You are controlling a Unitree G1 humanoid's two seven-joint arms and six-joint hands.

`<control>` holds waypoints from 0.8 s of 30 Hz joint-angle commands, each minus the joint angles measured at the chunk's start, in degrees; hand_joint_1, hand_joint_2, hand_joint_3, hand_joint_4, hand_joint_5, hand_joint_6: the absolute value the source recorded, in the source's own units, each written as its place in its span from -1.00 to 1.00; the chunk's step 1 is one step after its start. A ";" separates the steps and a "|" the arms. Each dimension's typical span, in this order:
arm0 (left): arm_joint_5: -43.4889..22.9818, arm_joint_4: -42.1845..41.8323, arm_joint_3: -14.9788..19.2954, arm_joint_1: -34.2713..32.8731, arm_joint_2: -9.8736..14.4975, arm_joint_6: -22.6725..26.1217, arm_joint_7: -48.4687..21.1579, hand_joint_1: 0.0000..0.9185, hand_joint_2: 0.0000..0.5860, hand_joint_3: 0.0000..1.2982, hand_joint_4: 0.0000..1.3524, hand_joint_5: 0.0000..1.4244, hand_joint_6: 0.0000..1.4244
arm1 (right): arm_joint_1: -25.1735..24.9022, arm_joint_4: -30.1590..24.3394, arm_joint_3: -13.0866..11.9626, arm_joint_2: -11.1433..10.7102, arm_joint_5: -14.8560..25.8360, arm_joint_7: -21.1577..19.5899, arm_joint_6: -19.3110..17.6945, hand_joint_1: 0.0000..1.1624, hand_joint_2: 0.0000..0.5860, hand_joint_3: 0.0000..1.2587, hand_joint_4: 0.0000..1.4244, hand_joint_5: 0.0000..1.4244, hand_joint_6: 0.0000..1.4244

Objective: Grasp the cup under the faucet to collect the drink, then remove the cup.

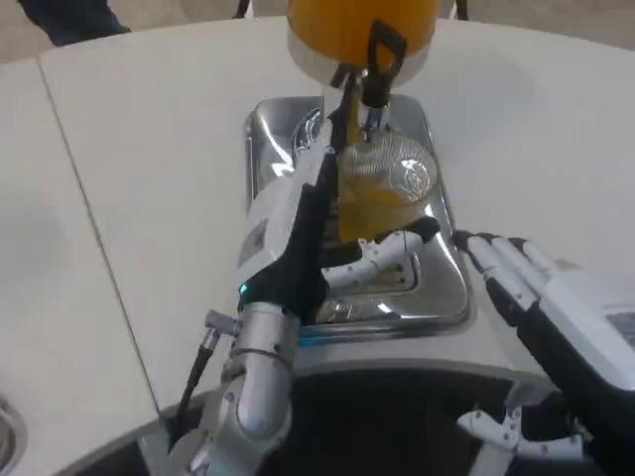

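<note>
Under the faucet [372,94], your left hand [342,238] is open beside the cup [382,193], while your right hand [531,283] waits spread beside the tray [437,297].

The tall orange drink dispenser [362,30] runs off the top edge, its upper body lost from sight. The left hand [327,248] blocks the near side of the clear plastic cup of orange drink [387,183], so its base on the shiny steel drip tray [437,297] stays hidden. The right hand [556,307] is cut by the right edge. Whether liquid flows is too blurred to tell.
</note>
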 commanded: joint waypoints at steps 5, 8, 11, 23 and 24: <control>-0.30 0.79 -0.39 -0.32 -0.06 -2.45 1.12 0.08 -0.82 -1.00 -1.00 -0.93 -0.88 | -1.00 0.91 -0.75 0.19 0.03 0.85 1.10 0.12 0.07 -1.00 -1.00 -1.00 -0.91; -0.24 1.38 -1.15 -0.14 -0.26 -2.42 0.49 0.08 -0.82 -1.00 -1.00 -0.93 -0.87 | -1.65 1.15 -0.76 0.14 0.18 1.10 1.58 0.13 0.06 -1.00 -1.00 -1.00 -0.90; -0.27 2.18 -1.69 -0.45 -0.32 -2.68 0.24 0.08 -0.82 -1.00 -1.00 -0.93 -0.87 | -1.67 1.43 -0.35 0.31 0.06 1.51 2.19 0.13 0.07 -1.00 -1.00 -1.00 -0.90; 0.31 5.61 -1.97 -2.80 -1.79 -1.82 2.91 0.14 -0.80 -1.00 -1.00 -0.84 -0.80 | -3.66 2.57 1.81 1.27 -1.24 1.90 4.28 0.14 0.09 -1.00 -1.00 -1.00 -0.89; 0.19 6.11 -1.95 -3.09 -1.89 -1.95 3.06 0.14 -0.80 -1.00 -1.00 -0.82 -0.77 | -3.63 2.56 1.96 1.35 -1.33 2.06 4.58 0.14 0.09 -1.00 -1.00 -1.00 -0.89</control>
